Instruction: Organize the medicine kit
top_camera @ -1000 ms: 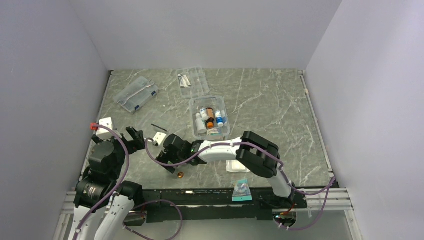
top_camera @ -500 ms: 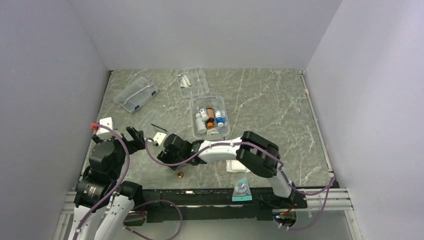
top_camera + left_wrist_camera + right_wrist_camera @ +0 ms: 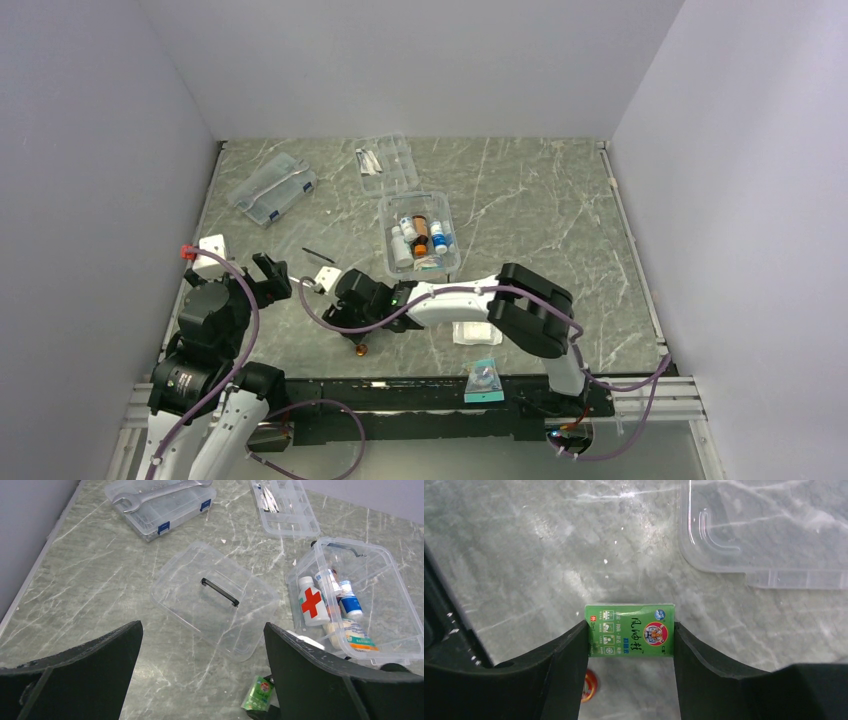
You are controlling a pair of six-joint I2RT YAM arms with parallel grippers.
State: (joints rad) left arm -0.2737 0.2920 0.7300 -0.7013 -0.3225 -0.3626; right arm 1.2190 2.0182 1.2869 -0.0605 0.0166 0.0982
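Now that the right pincer (image 3: 629, 632) has closed from wide onto the small green box (image 3: 629, 622), perhaps still resting on the bench (image 3: 524, 555), that item can go to the medicine kit (image 3: 385, 587), lidless just beyond; the left pincer (image 3: 202, 626) gapes empty.

— What's the surface like?
— A grey-green marbled tabletop (image 3: 540, 200) with pale veins, evenly lit.
— And around it?
— Plain pale lilac walls: back wall (image 3: 420, 60) at 12 o'clock, left wall (image 3: 90, 150) at 9, right wall (image 3: 740, 150) at 3. A metal rail (image 3: 650, 398) runs along 6.
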